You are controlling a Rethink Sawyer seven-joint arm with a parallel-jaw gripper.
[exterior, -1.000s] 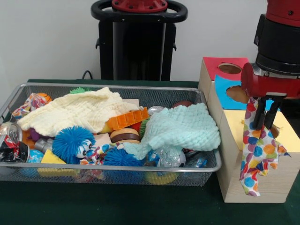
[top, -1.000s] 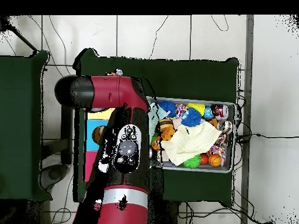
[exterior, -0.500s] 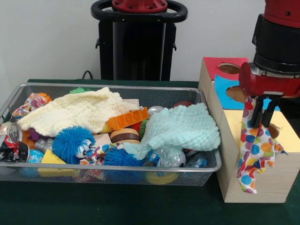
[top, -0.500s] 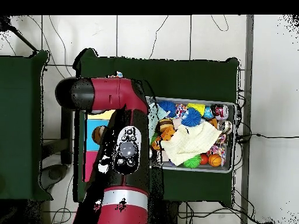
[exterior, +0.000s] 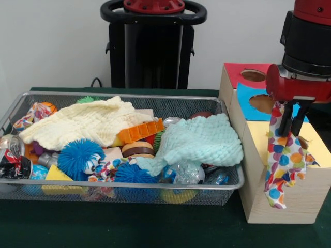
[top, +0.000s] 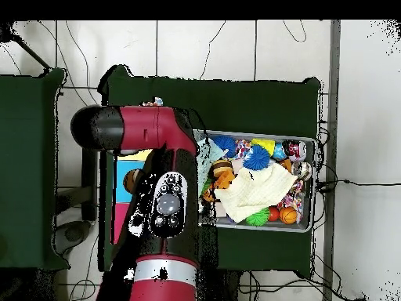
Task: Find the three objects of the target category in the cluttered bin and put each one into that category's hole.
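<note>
My gripper (exterior: 291, 132) is shut on a white polka-dot cloth (exterior: 282, 164), which hangs over the near left edge of the yellow-topped wooden box (exterior: 318, 150). The gripper and cloth mostly hide the yellow face's round hole (exterior: 303, 145). The wire mesh bin (exterior: 129, 186) lies to the left, full of clutter. A second polka-dot cloth (exterior: 31, 114) lies in its far left corner. A patch of dotted fabric (exterior: 106, 168) shows near the blue spiky balls. In the overhead view my arm (top: 160, 200) covers the gripper and most of the boxes beside the bin (top: 307, 182).
A pale yellow knitted cloth (exterior: 85, 124) and a mint-green knitted cloth (exterior: 199, 142) lie on top of the bin's clutter. The blue-faced cutout (exterior: 261, 104) and the red-faced cutout (exterior: 253, 75) are behind the yellow one. A crushed can (exterior: 10, 155) lies at the bin's left end.
The gripper with the polka-dot cloth has swayed slightly sideways and risen a little, so the cloth's lower end hangs higher on the box front. The bin's contents have not moved.
</note>
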